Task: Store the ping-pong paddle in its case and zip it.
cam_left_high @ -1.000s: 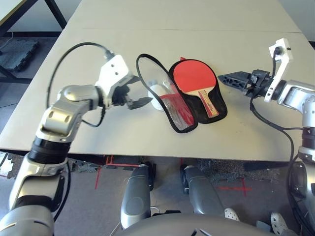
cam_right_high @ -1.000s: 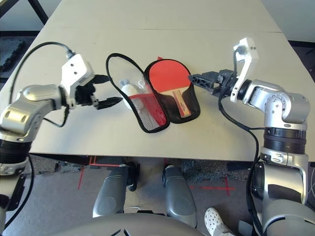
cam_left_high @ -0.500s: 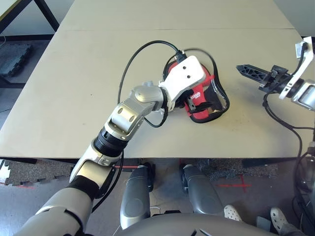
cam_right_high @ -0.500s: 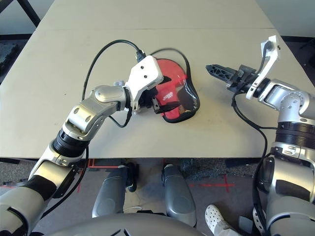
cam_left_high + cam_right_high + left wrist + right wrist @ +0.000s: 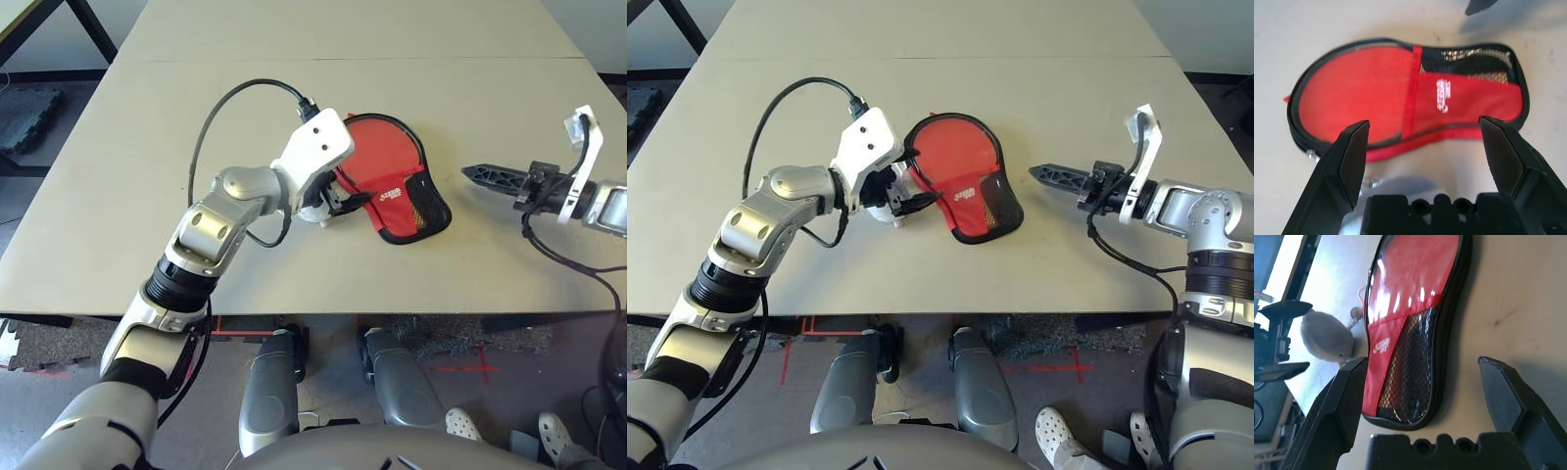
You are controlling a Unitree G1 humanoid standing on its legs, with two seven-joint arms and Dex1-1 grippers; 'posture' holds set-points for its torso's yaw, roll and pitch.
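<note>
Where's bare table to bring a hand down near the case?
Bare: the gap between the case and the right hand, the strip along the near edge, and the far table. Crowded: the case's left side, where the left hand and white ball sit.

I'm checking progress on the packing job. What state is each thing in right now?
case: flap folded shut, lying flat on the table; whether zipped cannot be told.
white fluffy ball: lying on the table beside the case.
left gripper: open, holding nothing, at the case's edge.
right gripper: open, holding nothing, apart from the case.
</note>
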